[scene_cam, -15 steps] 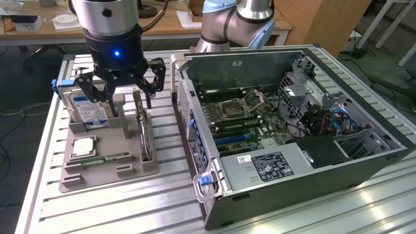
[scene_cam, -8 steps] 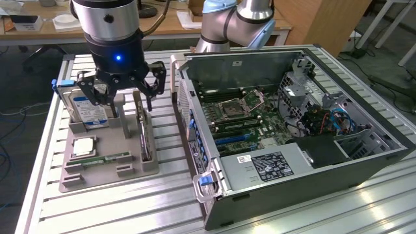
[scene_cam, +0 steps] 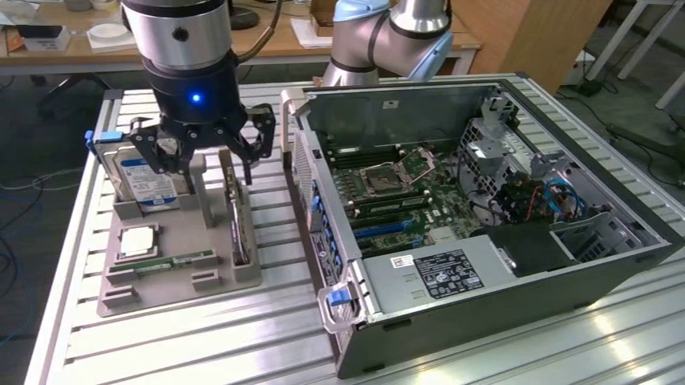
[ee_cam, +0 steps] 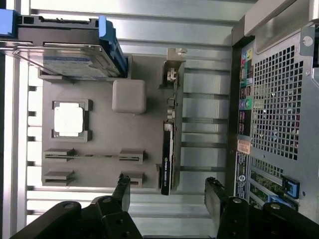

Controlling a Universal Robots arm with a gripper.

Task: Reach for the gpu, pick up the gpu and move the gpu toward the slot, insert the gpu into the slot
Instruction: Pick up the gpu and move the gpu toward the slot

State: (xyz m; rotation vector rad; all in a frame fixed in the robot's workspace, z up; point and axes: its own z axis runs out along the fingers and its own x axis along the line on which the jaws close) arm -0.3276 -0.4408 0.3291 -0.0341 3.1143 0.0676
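The gpu [scene_cam: 237, 218] is a thin dark card standing on edge in the grey holder tray [scene_cam: 214, 285], its silvery bracket end toward the back. In the wrist view the gpu [ee_cam: 169, 139] shows edge-on, with its near end lying between my two black fingers [ee_cam: 214, 196]. My gripper [scene_cam: 208, 172] hangs open just above the card's rear part, apart from it, with nothing held; in the wrist view the gripper [ee_cam: 168, 194] frames the card. The slot [scene_cam: 383, 230] is a long blue strip on the green motherboard [scene_cam: 428, 200] inside the open computer case.
On the tray stand a blue-labelled hard drive [scene_cam: 144, 180], a silver CPU [scene_cam: 139, 241] and a green memory stick [scene_cam: 176, 261]. The case wall [scene_cam: 310, 192] rises right beside the tray. The base of my own arm [scene_cam: 386, 32] stands behind the case.
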